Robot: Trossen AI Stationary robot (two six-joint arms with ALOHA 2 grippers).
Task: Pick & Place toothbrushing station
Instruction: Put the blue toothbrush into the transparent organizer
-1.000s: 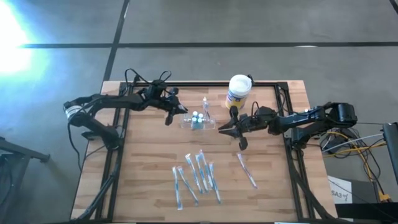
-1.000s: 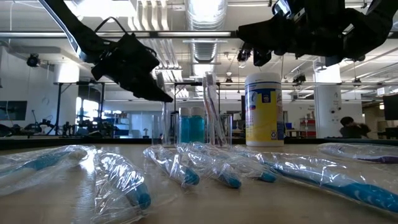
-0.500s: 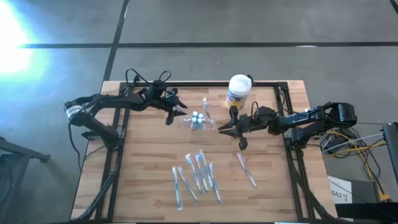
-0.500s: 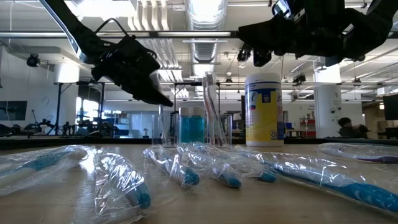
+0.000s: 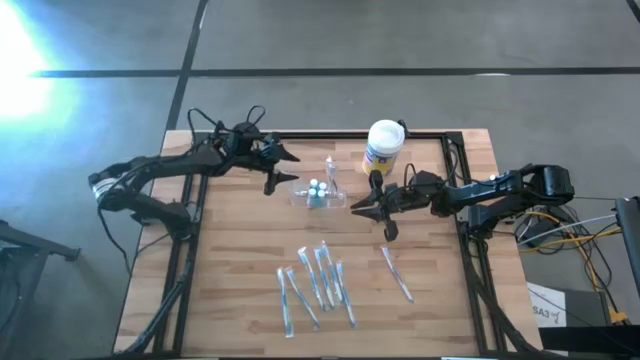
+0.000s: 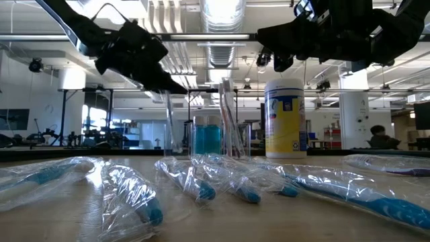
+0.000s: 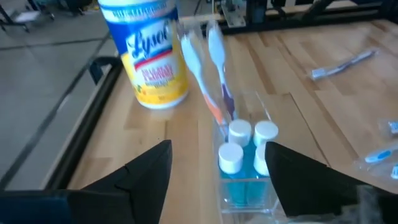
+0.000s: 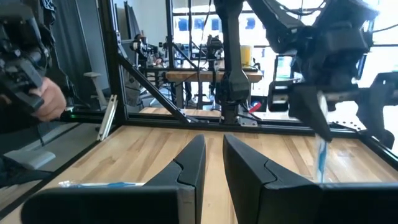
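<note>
L gripper (image 5: pixel 284 170) is hovering above the table (image 5: pixel 240 260), just to the left of the toothbrushing station (image 5: pixel 318 193) in the high view. Its fingers (image 7: pixel 146 171) are standing wide apart and are holding nothing; in the L wrist view the station is lying in the gap ahead of them, w/o contact.

The station, a clear plastic holder, is sitting on the wood near the table's far-centre, between the two grippers. It is carrying four white-capped bottles (image 7: pixel 241 144) of blue liquid and upright toothbrushes (image 7: pixel 211 68). In the low view its clear walls and blue contents (image 6: pixel 207 138) are showing behind the wrapped brushes.

A white canister w/ yellow-blue label (image 5: pixel 383 146) is standing upright just beyond the station, toward the far edge, near the R arm.

R gripper (image 5: pixel 374 208) is hanging just right of the station, apart from it. Its fingers (image 8: pixel 186 171) are standing nearly together w/ only a narrow slot between them, and nothing is gripped.

Several toothbrushes in clear wrappers (image 5: pixel 318 283) are lying loose on the near half of the table; one more wrapped brush (image 5: pixel 396 273) is lying apart to their right.

A person's hand (image 8: pixel 50 99) is showing in the room beyond the table in the R wrist view.
</note>
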